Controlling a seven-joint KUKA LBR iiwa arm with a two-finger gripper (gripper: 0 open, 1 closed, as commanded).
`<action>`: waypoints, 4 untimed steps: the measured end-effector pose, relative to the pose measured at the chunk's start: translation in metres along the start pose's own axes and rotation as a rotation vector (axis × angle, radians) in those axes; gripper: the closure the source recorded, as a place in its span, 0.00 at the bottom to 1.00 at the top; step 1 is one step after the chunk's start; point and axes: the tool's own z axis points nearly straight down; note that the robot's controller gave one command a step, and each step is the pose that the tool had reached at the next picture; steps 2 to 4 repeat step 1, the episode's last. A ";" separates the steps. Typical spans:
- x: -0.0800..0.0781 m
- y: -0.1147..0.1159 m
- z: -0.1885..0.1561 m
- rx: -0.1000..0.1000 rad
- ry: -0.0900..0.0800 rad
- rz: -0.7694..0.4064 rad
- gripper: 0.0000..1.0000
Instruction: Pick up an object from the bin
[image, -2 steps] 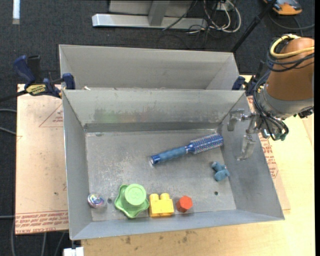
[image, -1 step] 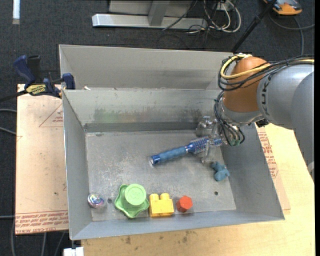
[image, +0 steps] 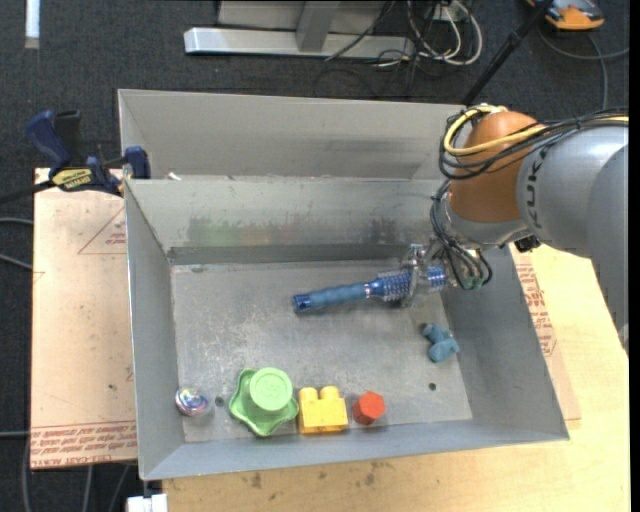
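Yellow block beside green cup; gripper at blue brush.

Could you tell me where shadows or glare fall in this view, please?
Camera view: light is even, with no harsh glare on the grey metal bin; a dark shadow band runs along the floor's back edge; the long blue brush by the hand casts barely any shadow.

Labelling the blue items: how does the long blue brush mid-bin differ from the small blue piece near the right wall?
The blue brush is long and slender; the small blue piece is short and chunky. The brush is deeper blue with a paler bristled end; the piece is dull teal throughout. The end effector sits at the brush's right end; the piece lies apart from it. Both lie on the bin floor.
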 end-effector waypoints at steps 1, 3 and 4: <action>0.017 -0.026 -0.152 0.002 -0.008 0.025 1.00; 0.017 -0.026 -0.152 0.002 -0.008 0.025 1.00; 0.017 -0.026 -0.152 0.002 -0.008 0.025 1.00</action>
